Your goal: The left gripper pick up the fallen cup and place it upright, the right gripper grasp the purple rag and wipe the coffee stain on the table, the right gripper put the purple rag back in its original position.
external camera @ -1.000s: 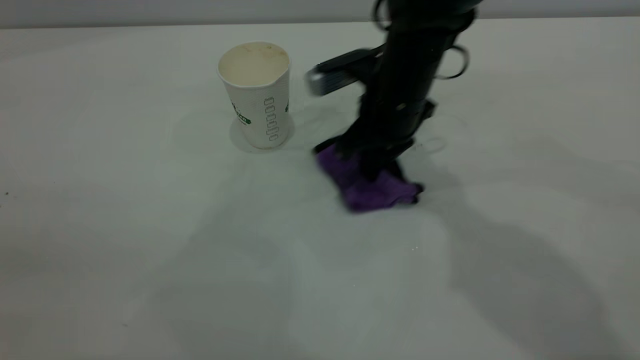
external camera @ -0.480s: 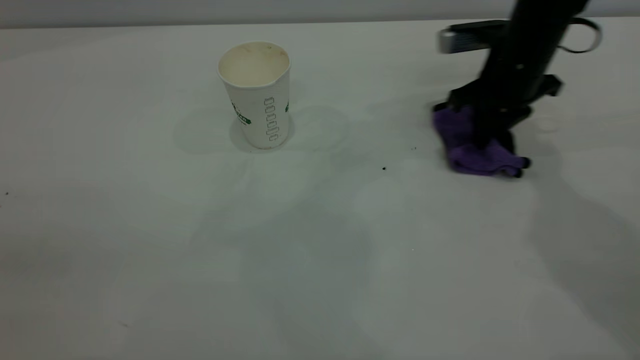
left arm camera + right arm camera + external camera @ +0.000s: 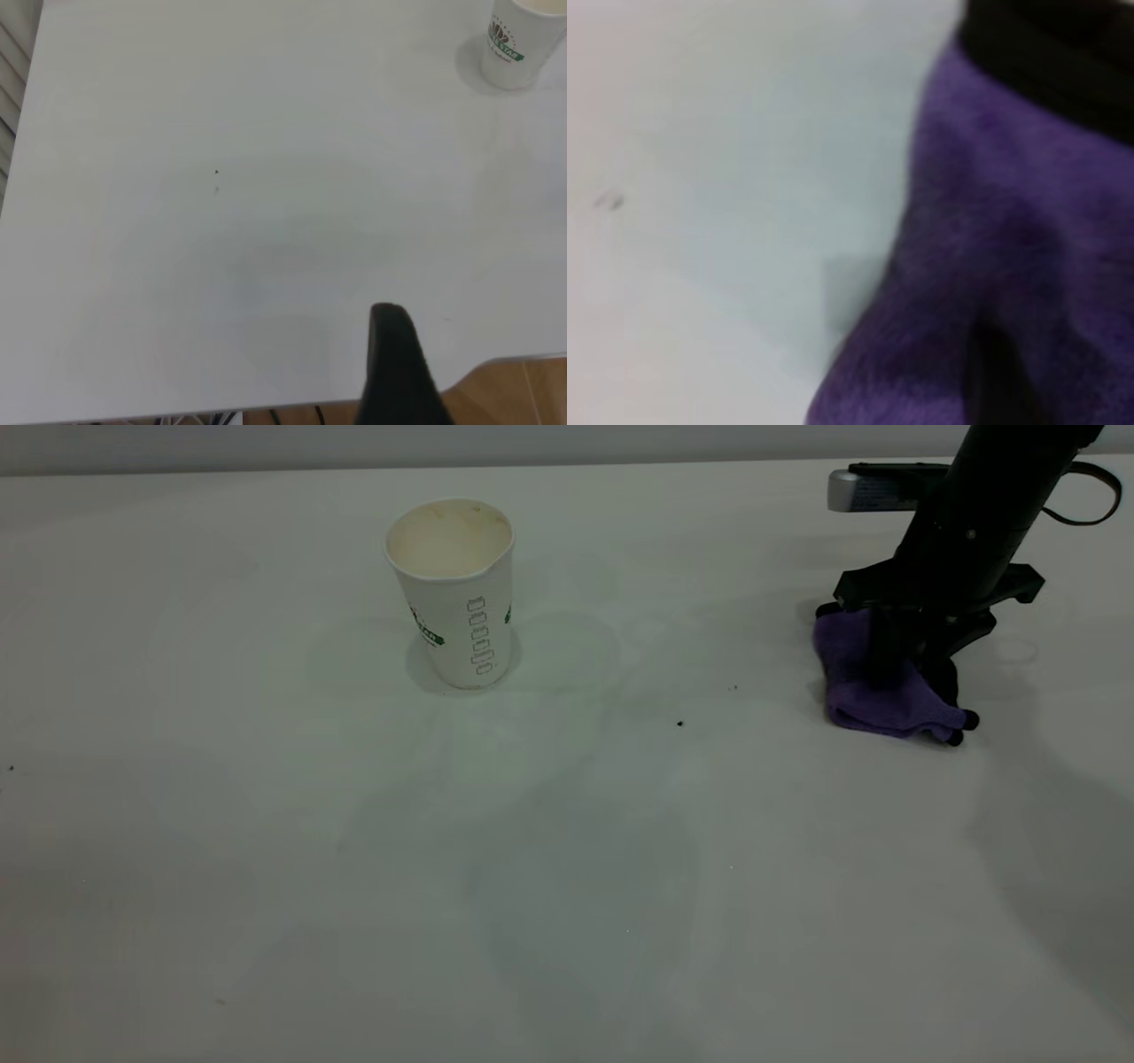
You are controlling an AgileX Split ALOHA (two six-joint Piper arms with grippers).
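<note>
The right gripper [image 3: 904,669], a black cylindrical arm end with black fingers, a looping thin cable and a silver-grey side block, stands at the far right of the table with its fingers opening on the purple rag [image 3: 873,691], a soft, fuzzy microfibre cloth with black edging that is bunched into a crumpled wad under the grip and rests on the surface. The main risk, as I judge it, lies in the release: because the cloth is gathered and not flat, opening the fingers may leave it heaped or folded over, and its nap could snag a fingertip and be dragged up as the arm lifts. Outward from there, the large matte white table [image 3: 567,886] shows no round dark blot, only a few tiny dark specks [image 3: 679,724] near the middle, so the wiping looks done, though a damp smear would be hard to spot on this pale top. Well apart to the left, the white ribbed paper cup [image 3: 456,598] with green lettering and a cream inside stands upright. The left gripper [image 3: 399,372] hangs parked off the table's edge; whether it is open cannot be told.
</note>
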